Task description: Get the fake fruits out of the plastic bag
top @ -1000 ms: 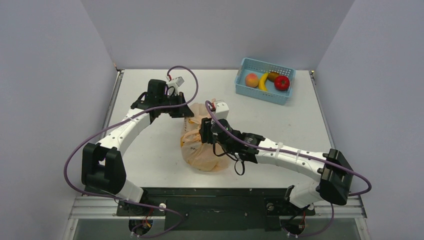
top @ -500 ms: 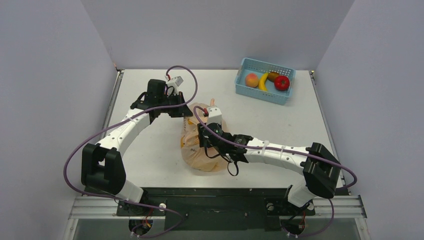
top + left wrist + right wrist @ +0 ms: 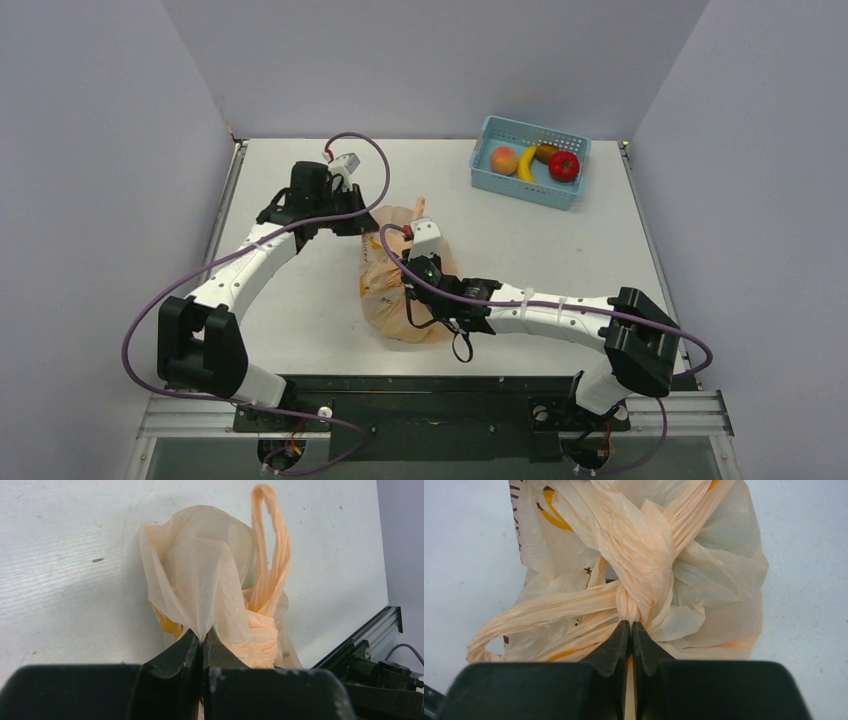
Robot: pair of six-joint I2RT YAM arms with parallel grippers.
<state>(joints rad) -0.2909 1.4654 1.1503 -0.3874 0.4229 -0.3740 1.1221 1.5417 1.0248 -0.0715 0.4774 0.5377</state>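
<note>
Left gripper (image 3: 201, 639) — jaws closed, pinching a raised fold of the bag (image 3: 210, 570), which sits around the middle of the table (image 3: 300, 330), nearer its near edge. The bag's contents cannot be made out through the crinkled film. Right gripper (image 3: 630, 626) — jaws closed on the bag's knot (image 3: 629, 605), where the two handles are tied. Basket (image 3: 520, 190), far right corner: a banana (image 3: 527, 165) among other fruits, well apart from the bag.

We are seeing the pale-orange plastic bag (image 3: 398, 292) lying crumpled on the bench (image 3: 320, 325), its handles tied in a knot; the yellow banana (image 3: 527, 164) is lying well apart.
</note>
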